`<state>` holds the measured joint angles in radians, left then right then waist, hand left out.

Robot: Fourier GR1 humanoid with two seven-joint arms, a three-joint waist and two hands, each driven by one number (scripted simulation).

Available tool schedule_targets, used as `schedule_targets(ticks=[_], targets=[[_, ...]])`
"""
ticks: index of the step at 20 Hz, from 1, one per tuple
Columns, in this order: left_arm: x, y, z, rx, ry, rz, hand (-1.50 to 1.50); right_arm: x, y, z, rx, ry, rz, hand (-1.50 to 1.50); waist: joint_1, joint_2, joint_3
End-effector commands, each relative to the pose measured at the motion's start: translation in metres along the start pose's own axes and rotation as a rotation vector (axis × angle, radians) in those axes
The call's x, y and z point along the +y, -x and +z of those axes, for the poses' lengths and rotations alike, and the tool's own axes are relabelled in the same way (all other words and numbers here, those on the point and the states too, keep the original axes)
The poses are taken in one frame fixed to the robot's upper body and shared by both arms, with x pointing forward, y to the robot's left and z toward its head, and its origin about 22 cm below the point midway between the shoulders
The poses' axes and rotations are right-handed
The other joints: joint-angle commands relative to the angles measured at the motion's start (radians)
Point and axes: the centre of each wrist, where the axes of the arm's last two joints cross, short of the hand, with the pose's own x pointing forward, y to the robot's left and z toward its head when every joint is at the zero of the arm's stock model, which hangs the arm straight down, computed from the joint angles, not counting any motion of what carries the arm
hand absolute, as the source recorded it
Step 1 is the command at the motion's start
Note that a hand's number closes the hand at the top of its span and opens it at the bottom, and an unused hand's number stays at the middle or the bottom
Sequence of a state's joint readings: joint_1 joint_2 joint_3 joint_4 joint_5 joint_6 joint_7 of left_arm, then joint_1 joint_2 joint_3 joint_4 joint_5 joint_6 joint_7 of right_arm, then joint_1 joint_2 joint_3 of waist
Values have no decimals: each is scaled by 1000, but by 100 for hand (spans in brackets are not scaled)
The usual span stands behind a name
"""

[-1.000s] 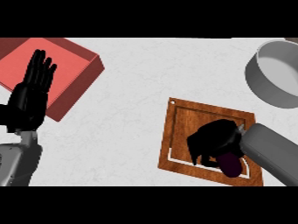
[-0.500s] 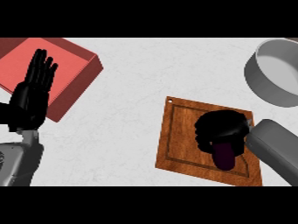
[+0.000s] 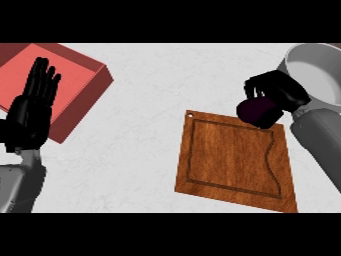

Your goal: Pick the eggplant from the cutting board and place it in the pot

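A: Where's the eggplant (image 3: 258, 111)?
B: In the right hand (image 3: 276, 90), fingers curled round it, above the cutting board's (image 3: 233, 156) top edge, beside the pot (image 3: 324, 75). It's partly hidden and the pot is cut off.
A: And the left hand (image 3: 33, 102)?
B: Open, resting by the red box (image 3: 51, 75).

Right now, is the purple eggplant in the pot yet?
Not yet. Done: the eggplant is off the cutting board. In hand: the right hand is curled round it, beside the pot. Left: putting it inside. The left hand rests open at the left.
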<state>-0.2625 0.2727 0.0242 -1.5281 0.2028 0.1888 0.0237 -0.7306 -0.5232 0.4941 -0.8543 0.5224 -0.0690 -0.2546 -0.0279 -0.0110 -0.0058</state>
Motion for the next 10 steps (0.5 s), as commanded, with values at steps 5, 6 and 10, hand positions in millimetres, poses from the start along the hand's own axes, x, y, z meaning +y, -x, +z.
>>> schedule_targets(ticks=[5,6,10], targets=[[-2,3,2,14,17,-9,0,-71,2,-30,667,519,-36,150,29,-10,-7],[-3,0,-1,5,27,1,0,-78,-2,-36,720,575,-32,150,39,-6,-7],[-2,-4,-5,1,35,-5,0,-99,-10,-49,946,768,52,150,52,2,-6]])
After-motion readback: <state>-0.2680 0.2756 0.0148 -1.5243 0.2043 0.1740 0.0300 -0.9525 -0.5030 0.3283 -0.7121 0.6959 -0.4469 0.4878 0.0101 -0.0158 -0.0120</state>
